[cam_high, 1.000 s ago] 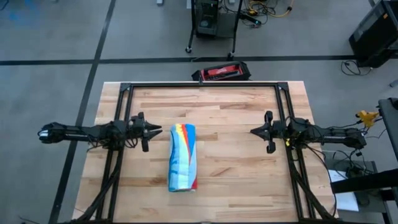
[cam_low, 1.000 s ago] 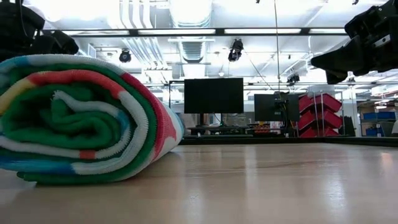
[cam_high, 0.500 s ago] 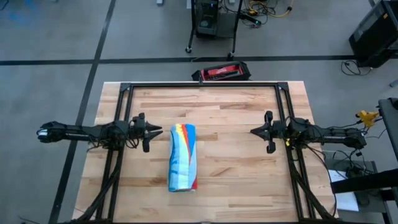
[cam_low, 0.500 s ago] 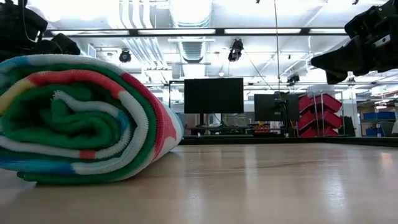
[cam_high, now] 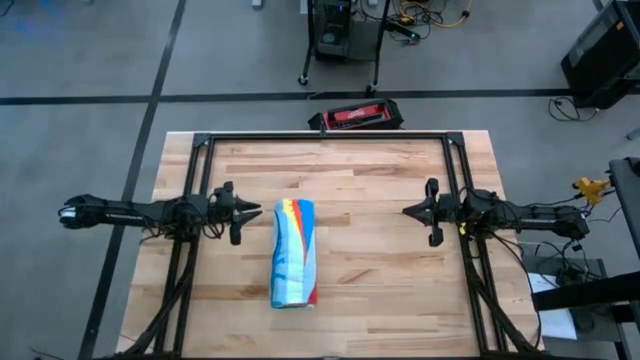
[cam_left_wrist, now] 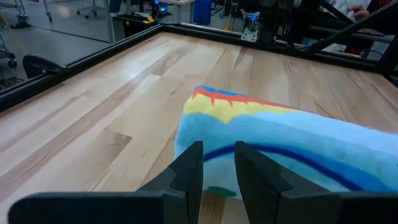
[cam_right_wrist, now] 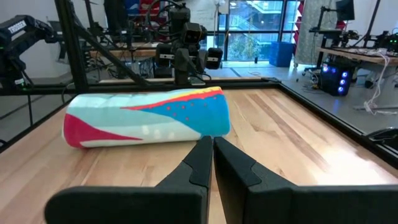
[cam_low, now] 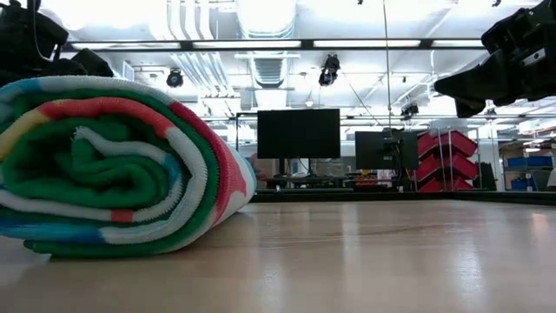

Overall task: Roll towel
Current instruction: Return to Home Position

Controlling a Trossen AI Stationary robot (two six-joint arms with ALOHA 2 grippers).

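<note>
Two tools stand clear of the work, both empty. Left tool [cam_high: 252, 211] sits just beside the towel [cam_high: 294, 252], fingers [cam_left_wrist: 189, 171] narrowly parted. Right tool [cam_high: 410, 212] is well apart from it, jaws closed together.

The towel lies rolled on the bench [cam_high: 370, 290], between the arms and nearer the left one. Its long axis runs from far edge to near edge, crosswise to the line joining the arms. The red-and-yellow end points to the far edge; the spiral end faces the low camera.

Recommendation for the retreat: draw the left arm straight away from the roll, raised, without brushing the outer lap, which would likely loosen it.
</note>
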